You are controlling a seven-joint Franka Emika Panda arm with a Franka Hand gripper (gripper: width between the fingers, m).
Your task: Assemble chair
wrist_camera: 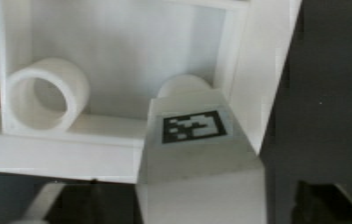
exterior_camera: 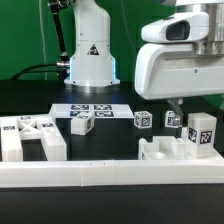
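Observation:
My gripper (exterior_camera: 183, 106) hangs at the exterior view's right, closing on a white chair piece (exterior_camera: 200, 133) with a black-and-white tag. In the wrist view this piece (wrist_camera: 198, 125) fills the space between my gripper's (wrist_camera: 199, 205) dark fingers (wrist_camera: 48, 203), tag facing the camera. Just beyond it is a white framed chair part (wrist_camera: 244, 40) with a round ring socket (wrist_camera: 48, 95). In the exterior view that part (exterior_camera: 160, 152) stands right beside the piece between my fingers. An open two-barred frame with a cross brace lies at the exterior view's left.
The marker board (exterior_camera: 95, 110) lies mid-table with a tagged white piece (exterior_camera: 80, 123) by it. Two small tagged blocks (exterior_camera: 143, 118) (exterior_camera: 170, 119) sit behind the framed part. A long plain white rail (exterior_camera: 110, 176) runs along the front. The robot base (exterior_camera: 90, 50) stands behind.

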